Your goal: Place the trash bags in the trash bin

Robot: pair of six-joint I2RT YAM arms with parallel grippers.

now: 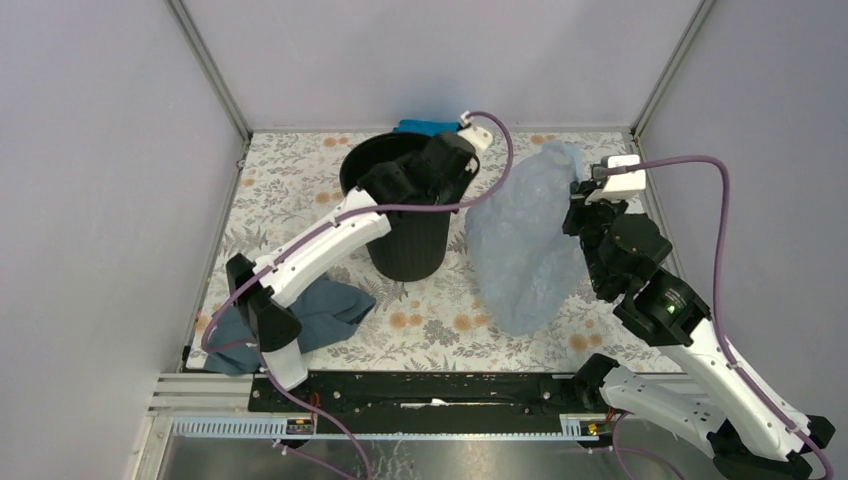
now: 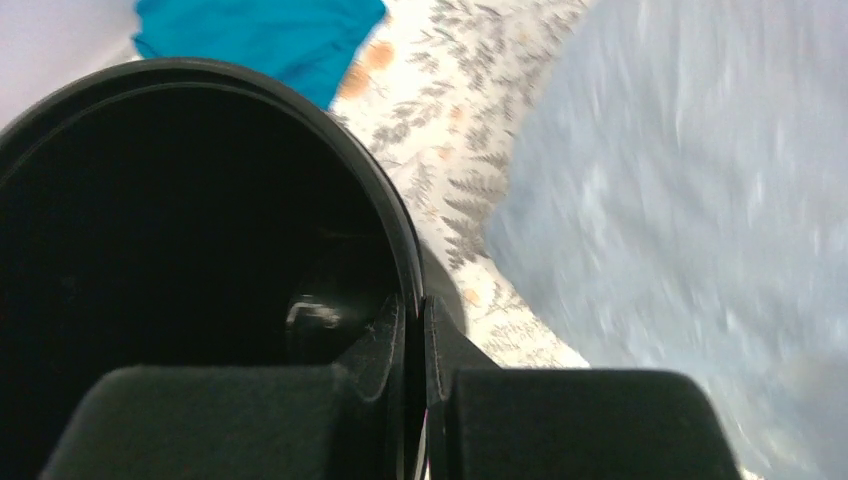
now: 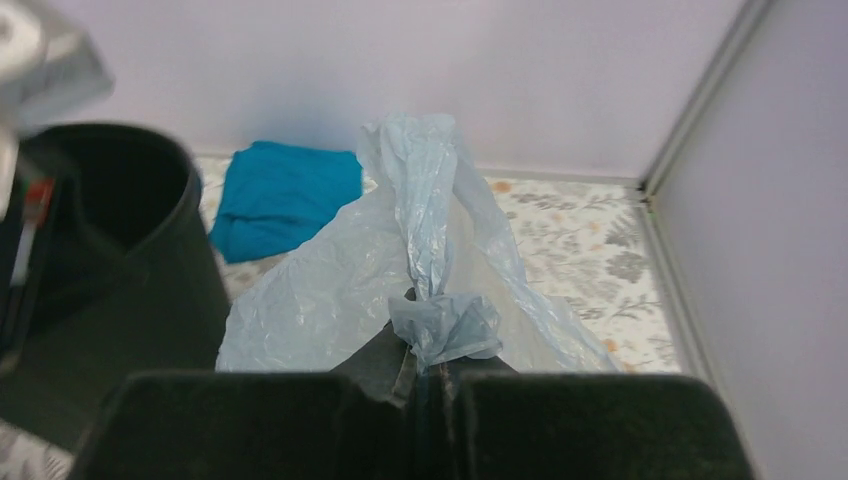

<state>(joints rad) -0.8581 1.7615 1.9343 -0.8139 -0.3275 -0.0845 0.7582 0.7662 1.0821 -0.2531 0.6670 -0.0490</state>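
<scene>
Where the bag is: the bag (image 1: 520, 240) hangs outside the bin (image 1: 410, 245), just to its right. Its top is bunched in the right tool (image 3: 420, 365) and its lower end reaches down to the counter (image 1: 290, 190).
Left tool: the left tool (image 2: 412, 325) is pinched together on the bin's right rim, one finger inside and one outside.
Right tool: clamped on a twisted neck of film, raised above the counter.
Edges: the bin stands near the back wall (image 1: 440, 60), with a teal cloth (image 1: 425, 127) behind it. The bag's right side is near the right wall (image 1: 760, 100). A slate cloth (image 1: 320, 310) lies at the near-left edge.
Open room: a narrow gap separates bin and bag, and bare counter lies in front of both.
Materials: the bag is thin, translucent, pale blue-grey and wrinkled. The bin is black plastic, round and tapering, with a rolled rim. The counter has a floral print. Both cloths are soft and rumpled.
</scene>
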